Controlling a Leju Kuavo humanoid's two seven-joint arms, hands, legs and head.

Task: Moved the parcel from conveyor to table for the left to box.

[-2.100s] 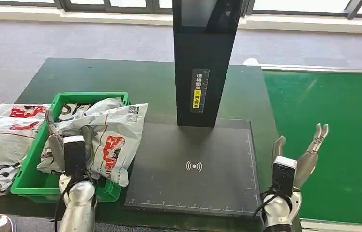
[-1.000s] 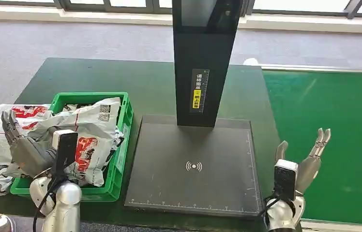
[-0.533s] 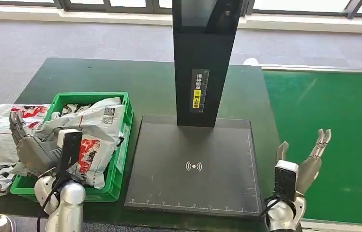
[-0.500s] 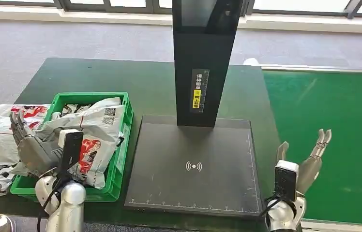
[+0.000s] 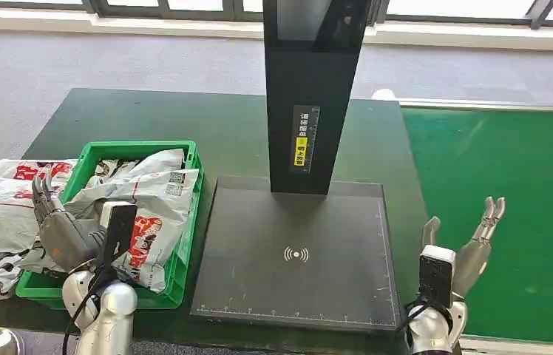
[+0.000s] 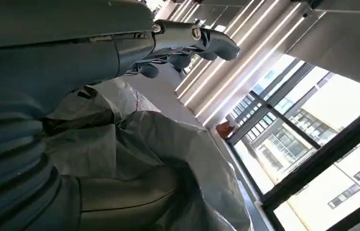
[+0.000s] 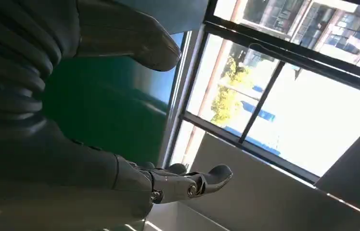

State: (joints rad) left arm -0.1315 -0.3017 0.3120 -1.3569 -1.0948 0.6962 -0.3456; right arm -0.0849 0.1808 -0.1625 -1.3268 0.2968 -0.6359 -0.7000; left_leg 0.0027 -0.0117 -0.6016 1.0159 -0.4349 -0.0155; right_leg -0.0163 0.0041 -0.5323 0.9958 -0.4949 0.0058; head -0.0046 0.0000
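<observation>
Crinkled plastic parcel [image 5: 157,214] heaped in green ribbed crate [image 5: 185,244].

Parcel [image 5: 157,211], a crumpled white-grey poly mailer with red print and a label, lies slumped in the green box [image 5: 189,222], on other bags, overhanging its near rim.

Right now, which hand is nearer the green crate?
Left. The left hand is over the green crate, beside the parcel; the right hand is open by the conveyor.
</observation>
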